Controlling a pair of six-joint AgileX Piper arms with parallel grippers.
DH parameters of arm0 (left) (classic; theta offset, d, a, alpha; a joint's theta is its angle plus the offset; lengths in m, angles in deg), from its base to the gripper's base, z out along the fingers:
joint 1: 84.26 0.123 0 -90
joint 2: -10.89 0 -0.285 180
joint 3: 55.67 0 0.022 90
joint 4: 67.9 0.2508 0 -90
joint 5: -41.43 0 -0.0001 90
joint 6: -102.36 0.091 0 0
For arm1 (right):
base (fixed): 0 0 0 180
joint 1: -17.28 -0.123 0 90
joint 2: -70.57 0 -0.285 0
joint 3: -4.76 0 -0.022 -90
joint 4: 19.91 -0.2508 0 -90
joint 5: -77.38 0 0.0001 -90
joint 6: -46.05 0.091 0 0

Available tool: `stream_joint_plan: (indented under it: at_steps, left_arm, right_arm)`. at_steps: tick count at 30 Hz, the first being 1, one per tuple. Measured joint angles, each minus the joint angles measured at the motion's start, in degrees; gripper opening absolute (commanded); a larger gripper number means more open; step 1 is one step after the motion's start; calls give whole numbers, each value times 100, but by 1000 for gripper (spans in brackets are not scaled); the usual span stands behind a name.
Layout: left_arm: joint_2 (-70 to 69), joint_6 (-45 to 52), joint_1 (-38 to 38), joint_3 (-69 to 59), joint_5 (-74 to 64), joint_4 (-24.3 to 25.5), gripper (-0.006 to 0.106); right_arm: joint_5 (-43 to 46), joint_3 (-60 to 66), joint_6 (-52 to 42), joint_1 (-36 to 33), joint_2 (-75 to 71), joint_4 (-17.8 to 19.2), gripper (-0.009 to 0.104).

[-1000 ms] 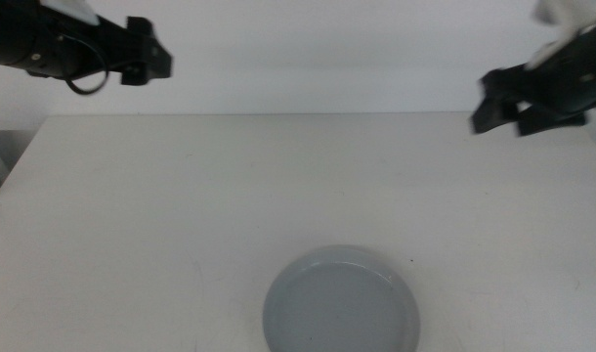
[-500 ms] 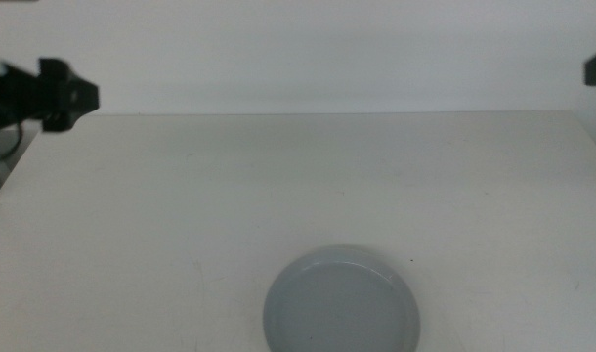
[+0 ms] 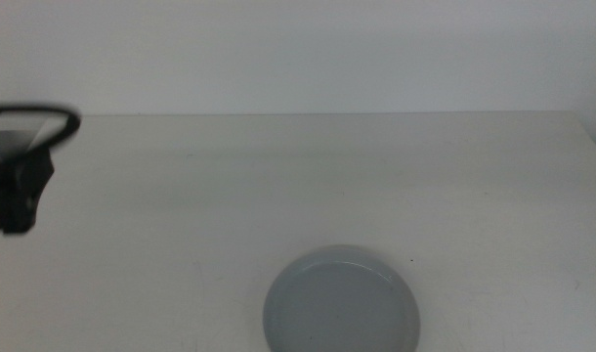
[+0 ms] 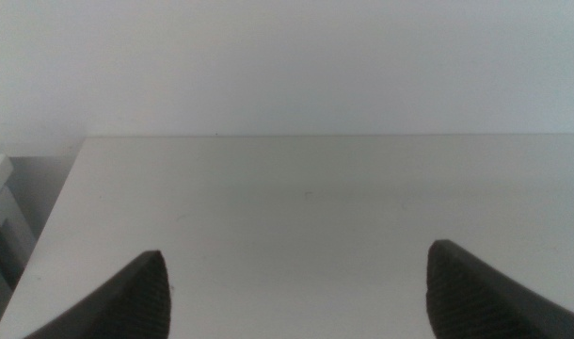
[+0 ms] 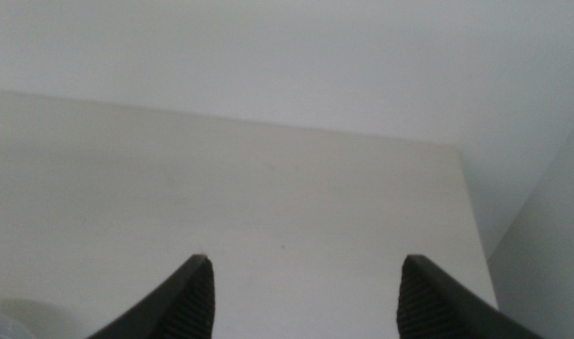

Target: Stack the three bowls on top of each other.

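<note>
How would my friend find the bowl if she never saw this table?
Start with the big white table in front of the plain wall. Look along its near edge, a little right of the middle, for a round pale grey bowl with a low rim. It is the only dish in sight, lying apart from the dark left tool at the table's left side.

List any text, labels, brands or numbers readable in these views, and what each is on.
None: no readable text in any view.
The grey bowl, the white table, the left gripper and the right gripper, both with jaws apart, carry no visible print, label or marking.
</note>
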Motion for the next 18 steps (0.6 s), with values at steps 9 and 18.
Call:
stream_joint_plan:
  at_steps: [9,18]
  left_arm:
    - [-1024,0,0,-594,-36,-23,105]
    - [-1173,0,0,-612,-238,-23,105]
  right_arm:
    - [628,1028,0,0,-829,184,50]
    - [637,1396,0,0,-862,184,50]
